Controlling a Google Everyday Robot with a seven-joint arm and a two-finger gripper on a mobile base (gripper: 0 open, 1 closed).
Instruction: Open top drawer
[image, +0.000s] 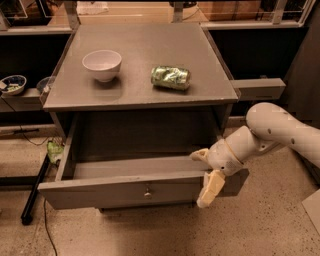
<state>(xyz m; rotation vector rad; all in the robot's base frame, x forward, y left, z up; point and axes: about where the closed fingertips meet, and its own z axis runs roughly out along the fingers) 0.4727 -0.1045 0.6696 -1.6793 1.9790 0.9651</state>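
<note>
The top drawer is a wide grey front panel with a small round metal knob at its centre. It stands pulled well out of the grey cabinet, and its inside shows bare. My gripper is at the right end of the front panel and is open. One cream finger lies just over the panel's top edge. The other finger hangs down in front of the panel. The white arm reaches in from the right.
A white bowl and a crushed green can sit on the cabinet top. A low shelf at the left holds a small bowl. A black bar and cables lie on the speckled floor at left. A grey ledge juts out at right.
</note>
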